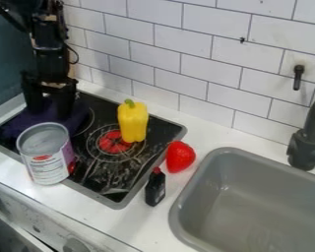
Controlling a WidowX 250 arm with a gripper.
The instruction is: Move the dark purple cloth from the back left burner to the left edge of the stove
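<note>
The black gripper (49, 107) hangs over the left back part of the stove, its two fingers wide apart. A dark purple cloth (22, 124) lies on the stove around and under the fingertips, and some of it shows between them; I cannot tell whether the fingers touch it. In front of the cloth stands an open metal can (47, 165) with a light label. A yellow bell pepper (133, 123) stands upright on the stove, to the right of the gripper, by the red-marked burner (114, 142).
On the white counter (206, 133), a red strawberry-like object (180, 157) lies between stove and sink. A small black bottle with a red cap (155, 188) stands by the stove's right edge. The grey sink (180, 211) and black faucet (303, 147) are at right; a tiled wall (180, 59) runs behind.
</note>
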